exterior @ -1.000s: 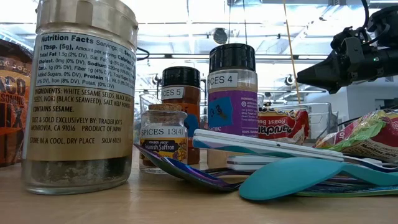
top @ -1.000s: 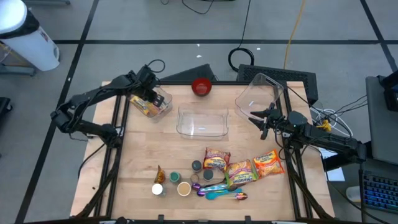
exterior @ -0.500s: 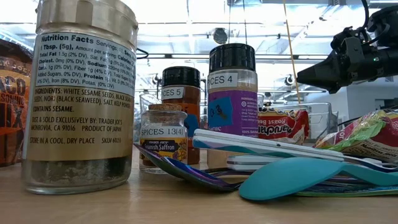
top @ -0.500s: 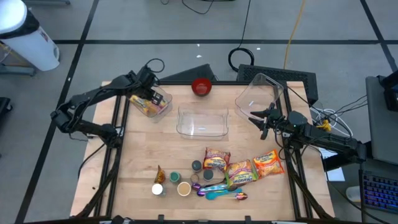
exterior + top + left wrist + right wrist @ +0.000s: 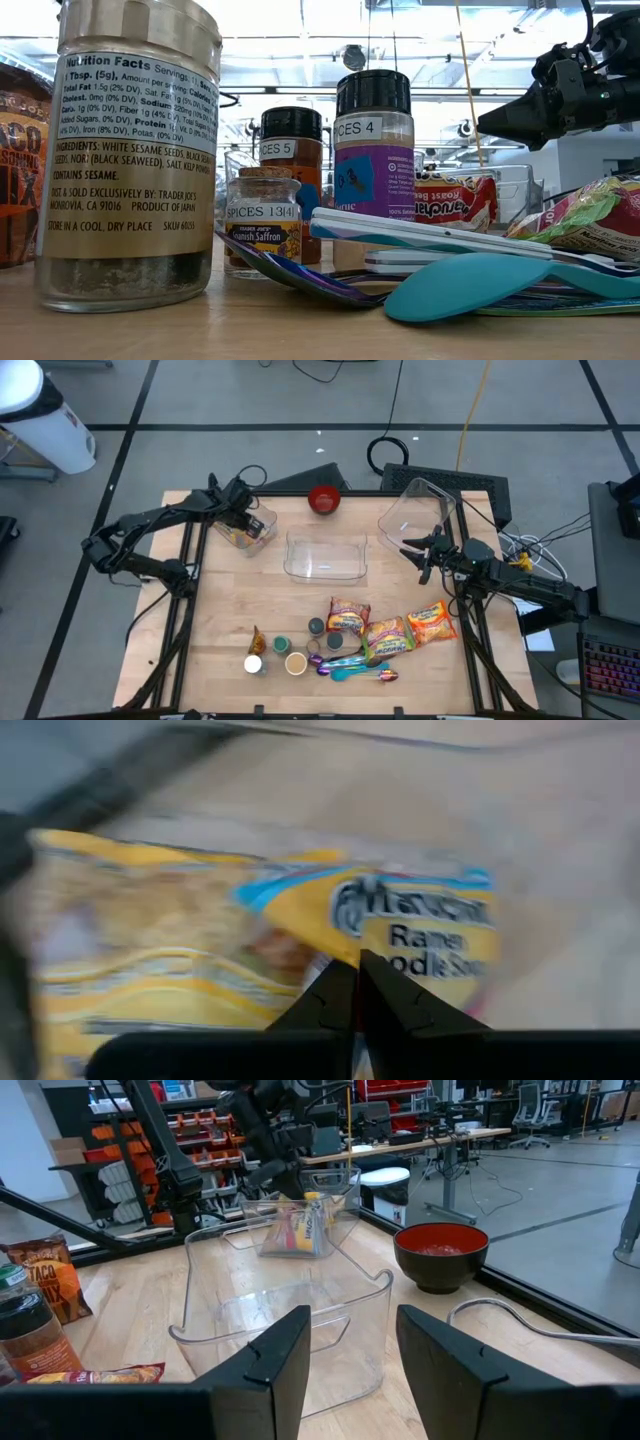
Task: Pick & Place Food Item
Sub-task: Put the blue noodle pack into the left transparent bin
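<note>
A yellow ramen packet (image 5: pixel 410 920) lies inside a small clear container (image 5: pixel 252 530) at the table's far left. In the right wrist view the packet (image 5: pixel 300 1230) stands tilted against the container's wall. My left gripper (image 5: pixel 243 517) points steeply down into that container, shut, its tips (image 5: pixel 357 970) right in front of the packet's printed face. My right gripper (image 5: pixel 353 1350) waits open and level at the table's right edge (image 5: pixel 420 555), with nothing between its fingers. My left gripper comes from above with shut fingers (image 5: pixel 385 1000) at the packet's label side (image 5: pixel 420 935). I cannot tell whether the tips touch the packet. Nothing shows between the fingers.
A larger clear bin (image 5: pixel 326 555) stands mid-table and a red bowl (image 5: pixel 323 499) behind it. A clear tub (image 5: pixel 415 515) is at the far right. Three more ramen packets (image 5: pixel 388 637), spice jars (image 5: pixel 290 657) and spoons (image 5: pixel 355 671) lie toward the near edge.
My left gripper has sunk toward the packet in the small container and tipped a little, staying shut.
</note>
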Tool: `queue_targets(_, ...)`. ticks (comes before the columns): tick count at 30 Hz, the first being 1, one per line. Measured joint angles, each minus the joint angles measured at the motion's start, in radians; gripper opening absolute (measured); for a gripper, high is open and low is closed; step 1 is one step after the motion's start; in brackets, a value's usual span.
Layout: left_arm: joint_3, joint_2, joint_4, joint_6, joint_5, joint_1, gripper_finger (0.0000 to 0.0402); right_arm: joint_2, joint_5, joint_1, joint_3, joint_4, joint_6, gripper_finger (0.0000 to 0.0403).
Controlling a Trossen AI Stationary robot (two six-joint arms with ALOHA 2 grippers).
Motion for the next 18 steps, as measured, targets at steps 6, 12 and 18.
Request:
queue_targets(6,0.0,0.0,-0.001,-0.003,-0.072,0.0,0.0012,0.0,0.0,0.0,0.0,0.0,0.0,0.0141)
queue_targets(12,0.0,0.0,-0.002,-0.005,-0.076,0.0,0.0034,0.0,0.0,0.0,0.0,0.0,0.0,0.0141)
queue_targets(18,0.0,0.0,-0.002,0.049,-0.079,0.0,0.0097,0.0,0.0,0.0,0.0,0.0,0.0,0.0141)
